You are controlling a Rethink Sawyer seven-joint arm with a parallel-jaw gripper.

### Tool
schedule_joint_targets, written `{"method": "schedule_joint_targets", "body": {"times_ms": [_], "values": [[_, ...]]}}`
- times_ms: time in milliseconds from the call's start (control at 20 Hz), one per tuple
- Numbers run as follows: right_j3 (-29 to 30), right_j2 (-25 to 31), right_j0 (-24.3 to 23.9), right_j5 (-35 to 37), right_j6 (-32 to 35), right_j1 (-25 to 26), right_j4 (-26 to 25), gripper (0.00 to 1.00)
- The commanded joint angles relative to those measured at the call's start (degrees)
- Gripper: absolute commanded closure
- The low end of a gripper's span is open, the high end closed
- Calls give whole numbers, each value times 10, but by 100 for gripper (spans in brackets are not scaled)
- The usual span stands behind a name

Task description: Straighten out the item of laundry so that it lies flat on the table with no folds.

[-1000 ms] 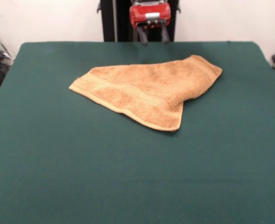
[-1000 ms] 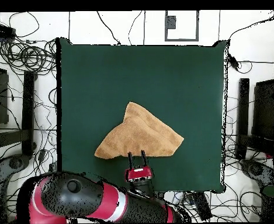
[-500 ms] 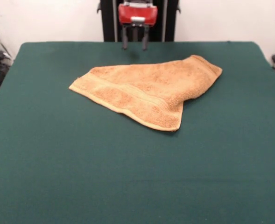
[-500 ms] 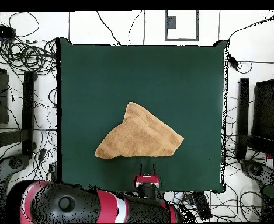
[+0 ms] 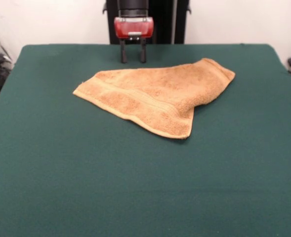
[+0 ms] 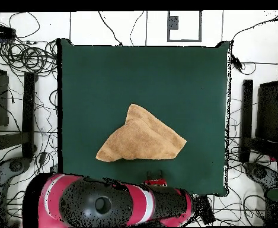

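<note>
The item of laundry [image 5: 155, 94] is an orange-tan towel, folded over itself into a rough triangle near the middle of the green table [image 5: 135, 187]. A woven band runs along its near edge. From overhead the towel [image 6: 142, 141] lies a little toward the robot's side of the table [image 6: 147, 77]. My gripper [image 5: 133, 59] hangs open and empty just beyond the towel's far edge, its fingers pointing down close to the felt. Overhead, only a red part of the gripper [image 6: 156, 178] shows past the arm, apart from the towel.
The red and black arm [image 6: 105, 205] lies across the table's bottom edge in the overhead view. Cables [image 6: 22, 56] and dark stands [image 6: 248, 119] surround the table on the floor.
In the front view the gripper has moved left and come down toward the table behind the towel. Overhead, the arm has swung right. The towel has not moved.
</note>
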Motion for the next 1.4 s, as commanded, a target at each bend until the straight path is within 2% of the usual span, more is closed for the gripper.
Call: {"method": "schedule_joint_targets", "body": {"times_ms": [50,250,300,350,400,450,500,600,850,1150,1400], "values": [[-182,146,-20,154,55,37,-19,0],[-203,131,-26,114,-13,71,62,0],[-199,120,-24,89,-42,83,112,0],[-196,114,-22,75,-56,89,139,0],[-187,106,-19,43,-78,101,193,0],[-180,101,-16,26,-88,107,223,0],[-162,93,-8,-17,-108,119,289,0],[-145,79,10,-41,-121,132,358,0],[-150,62,42,-16,-109,143,401,0],[-163,74,44,-92,-94,150,449,0],[-182,60,54,-85,-101,152,445,0]]}}
